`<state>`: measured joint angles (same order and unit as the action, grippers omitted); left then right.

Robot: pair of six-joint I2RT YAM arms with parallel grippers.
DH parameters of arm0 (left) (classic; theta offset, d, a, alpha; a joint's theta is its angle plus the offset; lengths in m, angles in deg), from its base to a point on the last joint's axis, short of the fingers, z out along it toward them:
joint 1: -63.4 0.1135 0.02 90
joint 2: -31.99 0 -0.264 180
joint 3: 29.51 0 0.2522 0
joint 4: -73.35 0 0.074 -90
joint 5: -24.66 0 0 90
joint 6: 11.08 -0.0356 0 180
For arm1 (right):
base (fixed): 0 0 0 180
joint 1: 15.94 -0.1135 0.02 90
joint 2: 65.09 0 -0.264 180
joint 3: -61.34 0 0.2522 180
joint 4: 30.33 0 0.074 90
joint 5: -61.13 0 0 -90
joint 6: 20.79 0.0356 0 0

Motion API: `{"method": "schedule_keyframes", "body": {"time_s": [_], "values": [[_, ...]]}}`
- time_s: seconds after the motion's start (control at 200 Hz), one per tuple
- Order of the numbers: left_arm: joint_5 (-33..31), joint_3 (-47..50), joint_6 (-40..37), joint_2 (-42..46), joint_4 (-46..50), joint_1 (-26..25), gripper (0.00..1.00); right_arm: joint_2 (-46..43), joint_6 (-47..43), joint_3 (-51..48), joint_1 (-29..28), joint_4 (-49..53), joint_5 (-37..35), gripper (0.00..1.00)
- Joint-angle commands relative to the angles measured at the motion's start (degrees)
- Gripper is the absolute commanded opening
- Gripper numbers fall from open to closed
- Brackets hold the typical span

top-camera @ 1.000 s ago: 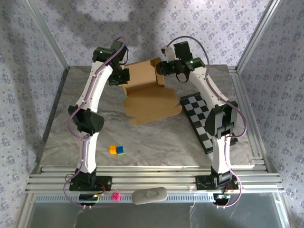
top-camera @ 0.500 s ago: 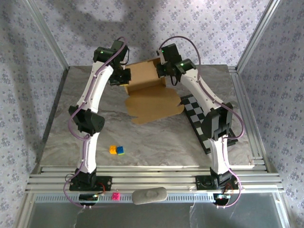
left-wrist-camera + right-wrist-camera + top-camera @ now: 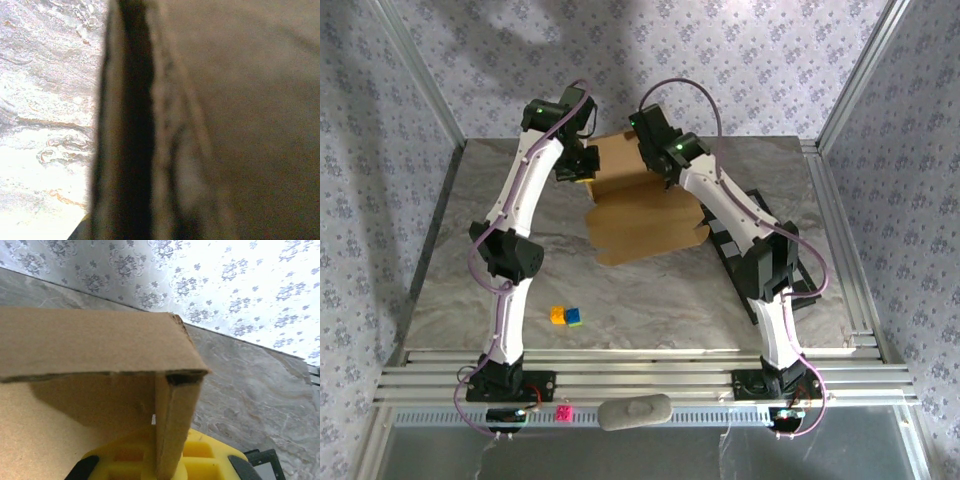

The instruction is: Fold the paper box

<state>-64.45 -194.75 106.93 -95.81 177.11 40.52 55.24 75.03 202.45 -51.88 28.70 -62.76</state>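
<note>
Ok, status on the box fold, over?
Left gripper shut at the paper box left wall, hold unclear. Right gripper shut on its right-end flap. Front panel lying flat. Checkerboard close beside its right edge.

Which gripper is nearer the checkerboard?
Right. The right gripper pinches the box wall on the checkerboard's side; the left gripper is at the box's opposite wall.

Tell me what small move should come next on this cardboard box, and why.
Probably swing the right gripper inward to fold the upright side flap it pinches; the left gripper holds the opposite side. The paper box has its back panel raised, while its front flap lies flat.
</note>
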Motion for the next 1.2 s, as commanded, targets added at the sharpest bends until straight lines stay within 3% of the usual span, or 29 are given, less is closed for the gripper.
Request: {"method": "schedule_keyframes", "body": {"time_s": [0.0,0.18,0.4,0.52,0.66,0.994,1.109,1.194], "values": [[-0.4,-2.8,0.7,0.5,3.0,0.4,0.0,0.3,-0.2,0.5,0.7,3.7,-8.4,0.0],[1.0,-2.8,1.1,0.8,2.5,0.5,0.0,-0.5,0.5,0.0,1.0,3.3,-2.4,0.0],[3.6,-2.8,0.7,0.7,1.6,0.8,0.0,-3.7,0.0,-2.2,4.8,0.0,25.4,0.0],[4.0,-2.8,0.6,0.5,1.4,1.0,0.0,-4.3,-0.6,-1.9,6.6,-0.5,33.3,0.21],[4.2,-2.8,0.9,0.5,1.2,1.2,0.0,-4.8,-0.5,-2.6,8.2,-0.5,35.3,0.25],[3.8,-2.8,1.2,0.7,1.5,1.7,0.0,-7.6,-1.4,-7.6,8.0,-1.9,30.7,0.32],[3.6,-2.8,1.1,0.7,1.5,1.7,0.0,-9.1,-1.6,-9.9,8.0,-2.7,28.1,0.31],[3.8,-2.8,1.1,0.7,1.5,1.7,0.0,-9.7,-1.8,-11.1,8.1,-3.3,26.5,0.24]]}}
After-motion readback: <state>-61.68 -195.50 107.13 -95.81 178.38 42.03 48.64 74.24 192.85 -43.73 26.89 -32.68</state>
